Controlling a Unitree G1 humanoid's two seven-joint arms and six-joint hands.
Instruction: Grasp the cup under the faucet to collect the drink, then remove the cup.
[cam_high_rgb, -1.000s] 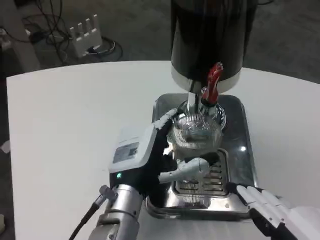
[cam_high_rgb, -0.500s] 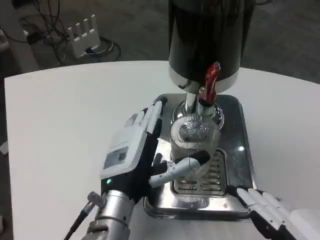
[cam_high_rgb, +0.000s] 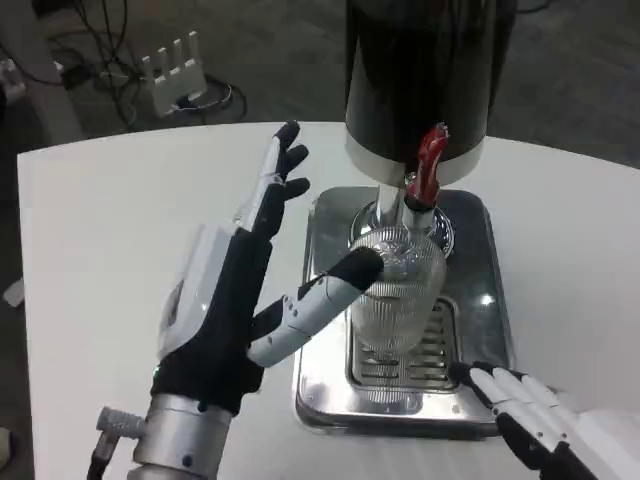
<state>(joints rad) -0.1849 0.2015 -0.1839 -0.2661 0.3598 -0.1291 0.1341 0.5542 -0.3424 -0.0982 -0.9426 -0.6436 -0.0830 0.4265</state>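
A clear ribbed cup (cam_high_rgb: 402, 300) stands upright on the slotted grate of a steel drip tray (cam_high_rgb: 475, 215), right below the faucet with its red lever (cam_high_rgb: 430, 160) on the black dispenser (cam_high_rgb: 420, 70). My left hand (cam_high_rgb: 225, 300) hovers to the left of the cup, raised and holding nothing. Its fingers (cam_high_rgb: 275, 180) fan out up and away, and its thumb reaches toward the cup's left rim. I cannot tell if the thumb touches the cup. My right hand (cam_high_rgb: 545, 420) hovers well above the tray's front right corner, fingers straight, holding nothing.
The white table (cam_high_rgb: 120, 220) stretches wide to the left of the tray, and its curved far edge runs behind the dispenser. On the floor beyond it lie a white router with antennas and cables. The tall dispenser body stands close behind the cup.
My left hand has let go of the cup, drawn back to the left and lifted, with its fingers now spread. The cup stays under the faucet. My right hand has hardly moved.
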